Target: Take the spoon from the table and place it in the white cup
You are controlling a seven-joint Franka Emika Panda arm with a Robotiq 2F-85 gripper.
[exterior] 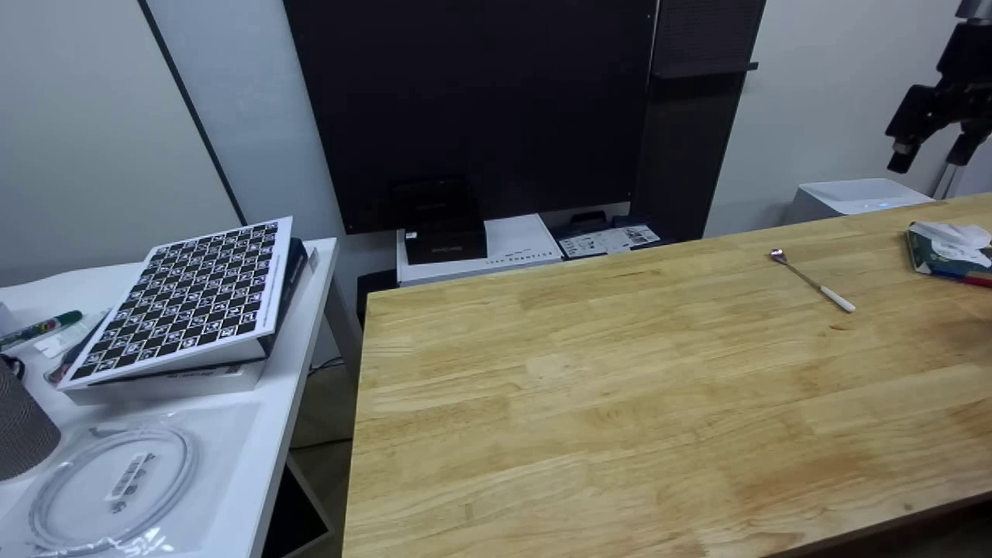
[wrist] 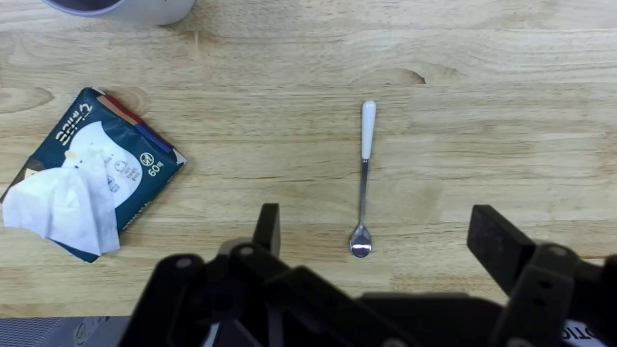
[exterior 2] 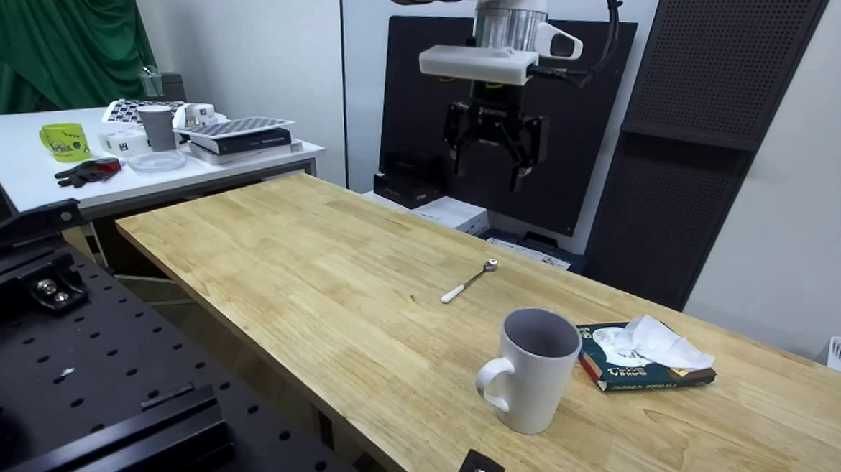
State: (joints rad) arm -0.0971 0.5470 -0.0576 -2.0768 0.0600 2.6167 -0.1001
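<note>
The spoon [wrist: 364, 178] lies flat on the wooden table, with a white handle end and a silvery stem and bowl. It shows in both exterior views [exterior: 837, 299] [exterior 2: 454, 294]. The white cup [exterior 2: 540, 381], a tall mug with a handle, stands upright on the table. Only its lower side and part of its rim show at the top left of the wrist view [wrist: 159, 10]. My gripper [exterior 2: 488, 175] is open and empty, high above the table. In the wrist view the spoon's bowl appears between the open fingers [wrist: 378, 226], well below them. The gripper also shows in an exterior view [exterior: 931, 157].
A dark green tissue pack [exterior 2: 655, 378] with a tissue sticking out lies beside the cup. It is left of the spoon in the wrist view [wrist: 140, 193]. The wooden table's [exterior: 620, 387] far edge runs behind the spoon. A white side table [exterior 2: 20, 149] holds boxes and cups.
</note>
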